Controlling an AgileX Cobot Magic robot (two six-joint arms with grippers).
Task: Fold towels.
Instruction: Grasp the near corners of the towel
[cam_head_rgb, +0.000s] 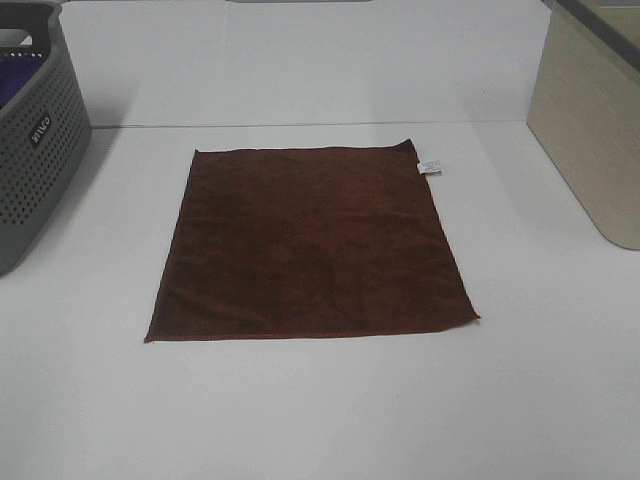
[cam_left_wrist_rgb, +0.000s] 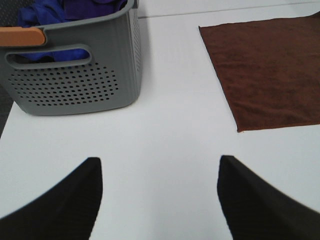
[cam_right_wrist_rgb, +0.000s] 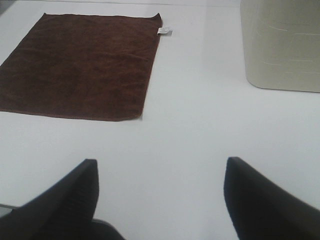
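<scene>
A dark reddish-brown square towel (cam_head_rgb: 310, 245) lies flat and unfolded in the middle of the white table, with a small white tag (cam_head_rgb: 430, 165) at its far right corner. It also shows in the left wrist view (cam_left_wrist_rgb: 270, 70) and in the right wrist view (cam_right_wrist_rgb: 80, 65). Neither arm shows in the exterior high view. My left gripper (cam_left_wrist_rgb: 160, 195) is open and empty above bare table, well short of the towel's near left corner. My right gripper (cam_right_wrist_rgb: 160, 197) is open and empty above bare table, short of the towel's near right corner.
A grey perforated laundry basket (cam_head_rgb: 35, 140) stands at the left edge of the table, holding blue and purple cloths (cam_left_wrist_rgb: 70, 12). A beige bin (cam_head_rgb: 590, 130) stands at the right. The white table (cam_head_rgb: 320, 410) is bare in front of the towel.
</scene>
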